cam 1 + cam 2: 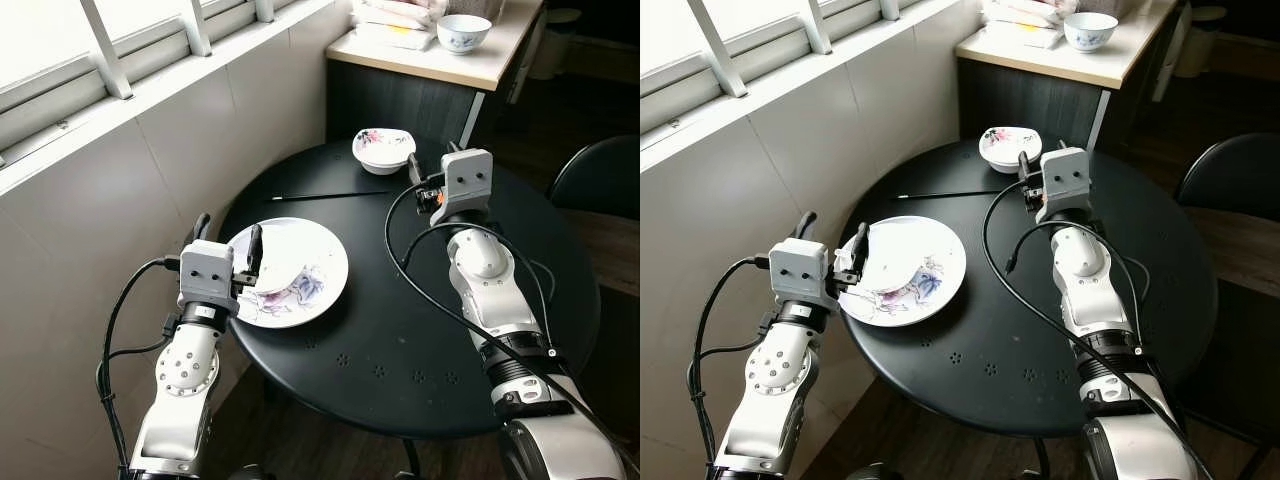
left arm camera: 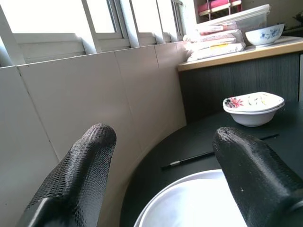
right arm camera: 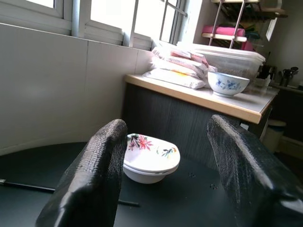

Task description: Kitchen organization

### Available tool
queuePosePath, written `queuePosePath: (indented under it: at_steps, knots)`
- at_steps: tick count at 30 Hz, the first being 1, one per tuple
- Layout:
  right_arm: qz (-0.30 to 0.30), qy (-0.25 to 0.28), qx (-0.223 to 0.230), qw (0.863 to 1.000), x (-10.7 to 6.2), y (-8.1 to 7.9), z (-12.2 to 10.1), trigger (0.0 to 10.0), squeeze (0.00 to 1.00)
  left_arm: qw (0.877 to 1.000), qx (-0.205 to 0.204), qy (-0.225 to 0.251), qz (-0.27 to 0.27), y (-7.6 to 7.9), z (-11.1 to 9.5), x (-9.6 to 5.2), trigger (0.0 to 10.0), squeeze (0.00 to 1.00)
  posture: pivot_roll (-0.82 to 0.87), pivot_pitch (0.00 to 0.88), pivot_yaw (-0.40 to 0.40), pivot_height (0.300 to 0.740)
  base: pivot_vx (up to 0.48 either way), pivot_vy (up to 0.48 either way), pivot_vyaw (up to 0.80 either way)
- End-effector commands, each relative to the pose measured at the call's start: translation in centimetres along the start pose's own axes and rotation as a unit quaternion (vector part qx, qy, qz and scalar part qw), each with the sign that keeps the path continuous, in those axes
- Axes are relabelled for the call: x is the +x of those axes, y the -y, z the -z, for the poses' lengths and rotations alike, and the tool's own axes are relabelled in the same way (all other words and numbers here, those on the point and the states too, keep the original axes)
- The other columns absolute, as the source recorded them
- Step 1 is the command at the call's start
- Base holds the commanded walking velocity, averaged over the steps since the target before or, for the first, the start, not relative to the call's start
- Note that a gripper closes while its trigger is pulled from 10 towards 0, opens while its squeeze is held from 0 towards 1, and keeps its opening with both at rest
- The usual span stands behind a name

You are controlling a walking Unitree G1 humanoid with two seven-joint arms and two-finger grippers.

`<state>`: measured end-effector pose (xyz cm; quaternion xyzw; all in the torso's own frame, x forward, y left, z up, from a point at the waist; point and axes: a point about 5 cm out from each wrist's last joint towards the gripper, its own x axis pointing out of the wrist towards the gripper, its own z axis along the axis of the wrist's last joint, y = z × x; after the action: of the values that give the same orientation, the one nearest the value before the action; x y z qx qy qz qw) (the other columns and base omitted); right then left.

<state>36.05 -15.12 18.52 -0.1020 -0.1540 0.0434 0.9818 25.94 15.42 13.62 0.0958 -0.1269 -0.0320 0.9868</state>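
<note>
Gloss shows on the round white floral plate (image 1: 290, 270) at our black table's (image 1: 420, 370) window-side edge, where our left gripper (image 1: 228, 243) hovers open. Our right gripper (image 3: 165, 189) gapes toward the floral bowl (image 1: 384, 150) at the far edge, beside a thin chopstick (image 1: 330, 195).

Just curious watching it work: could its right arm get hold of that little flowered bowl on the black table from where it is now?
Probably yes: the right gripper is open beside the flowered bowl, nothing between them.
</note>
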Motion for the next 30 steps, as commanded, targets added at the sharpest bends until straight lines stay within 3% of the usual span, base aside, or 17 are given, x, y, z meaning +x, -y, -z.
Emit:
queuePosePath:
  at_steps: [1,15,21,23,24,30]
  knots:
    - [0.000,0.010,-0.004,1.000,0.0,-0.1,-0.5,10.0,0.00,1.000,0.000,0.003,-0.004,-0.1,-0.1,-0.1,10.0,0.00,-0.02,0.009,0.010,0.740,0.000,0.000,0.00]
    - [-0.001,0.023,-0.007,1.000,-0.7,-0.3,-1.2,10.0,0.00,1.000,0.000,0.004,-0.004,-0.2,-0.1,0.0,10.0,0.00,-0.03,0.014,0.006,0.740,0.000,0.000,0.00]
    - [-0.003,0.012,0.012,1.000,-3.7,-1.4,-1.6,10.0,0.00,1.000,0.002,0.005,-0.007,-0.4,-0.2,-0.1,10.0,0.00,-0.03,0.021,-0.008,0.740,0.000,0.000,0.00]
    - [-0.009,0.012,0.012,1.000,-5.6,-1.8,-2.0,10.0,0.00,1.000,0.003,0.005,-0.008,-0.5,-0.2,-0.2,10.0,0.00,-0.03,0.024,-0.012,0.740,0.000,0.000,0.00]
    - [-0.009,0.012,0.012,1.000,-5.6,-1.8,-2.0,10.0,0.00,1.000,0.003,0.005,-0.008,-0.5,-0.2,-0.2,10.0,0.00,-0.03,0.024,-0.012,0.740,0.000,0.000,0.00]
    - [-0.022,0.000,-0.033,0.999,-9.2,-1.3,-1.9,10.0,0.00,1.000,0.005,0.005,0.003,-0.4,-0.3,-0.6,10.0,0.00,-0.05,0.029,-0.007,0.740,0.000,0.000,0.00]
